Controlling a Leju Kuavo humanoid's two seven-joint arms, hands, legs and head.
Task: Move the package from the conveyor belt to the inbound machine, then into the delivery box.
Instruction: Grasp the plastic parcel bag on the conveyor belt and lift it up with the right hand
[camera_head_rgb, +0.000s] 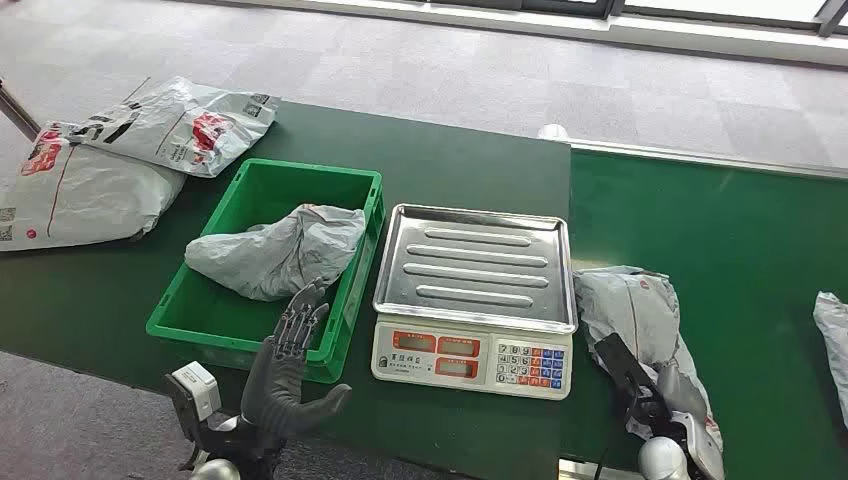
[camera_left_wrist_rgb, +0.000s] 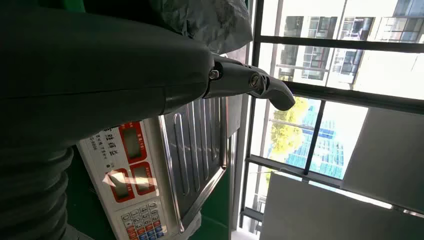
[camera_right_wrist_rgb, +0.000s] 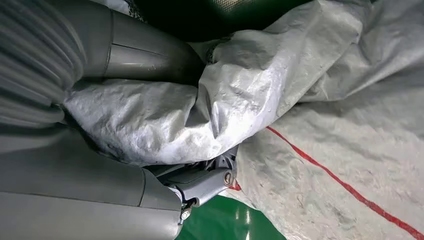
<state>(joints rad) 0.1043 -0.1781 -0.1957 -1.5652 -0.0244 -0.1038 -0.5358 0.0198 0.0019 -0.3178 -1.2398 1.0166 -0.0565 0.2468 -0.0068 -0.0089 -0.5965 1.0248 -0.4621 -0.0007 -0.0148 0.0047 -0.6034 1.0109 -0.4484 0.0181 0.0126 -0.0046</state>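
The right hand (camera_head_rgb: 668, 415) grips a fold of the grey package (camera_head_rgb: 635, 320) lying on the green conveyor belt (camera_head_rgb: 730, 230), just right of the scale (camera_head_rgb: 472, 300). The left hand (camera_head_rgb: 290, 365) hovers with fingers spread, holding nothing, over the green crate (camera_head_rgb: 215, 320) containing another parcel (camera_head_rgb: 275, 250).

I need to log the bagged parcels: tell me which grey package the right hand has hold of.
The crumpled grey package on the conveyor belt, right of the scale; the right hand grips its near end. The others lie in the green crate, far left, or at the right edge.
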